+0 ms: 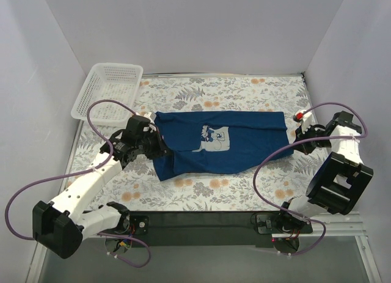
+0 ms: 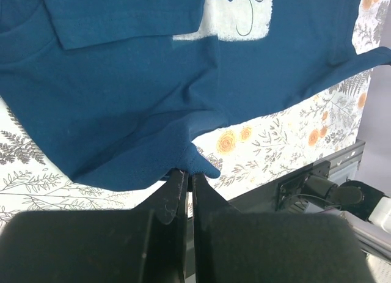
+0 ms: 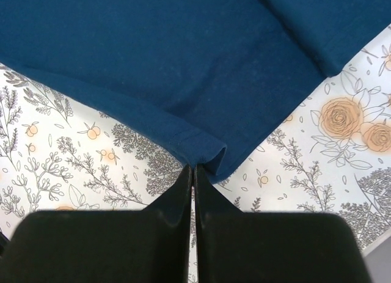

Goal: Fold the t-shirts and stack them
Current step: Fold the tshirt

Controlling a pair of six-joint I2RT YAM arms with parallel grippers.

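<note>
T-shirt of dark navy-blue cotton (image 1: pixel 256 142) with a pale square print lies stretched across the middle of the floral-patterned surface (image 1: pixel 244 87), print upward. Left claw (image 1: pixel 161 150), jaws pinched together, grips a bunched fold at the shirt's left edge. Right claw (image 1: pixel 292 140), equally narrow, clamps the hem at the right end. White plastic mesh basket (image 1: pixel 109 87) sits in the far-left corner, apart from the shirt.
</note>
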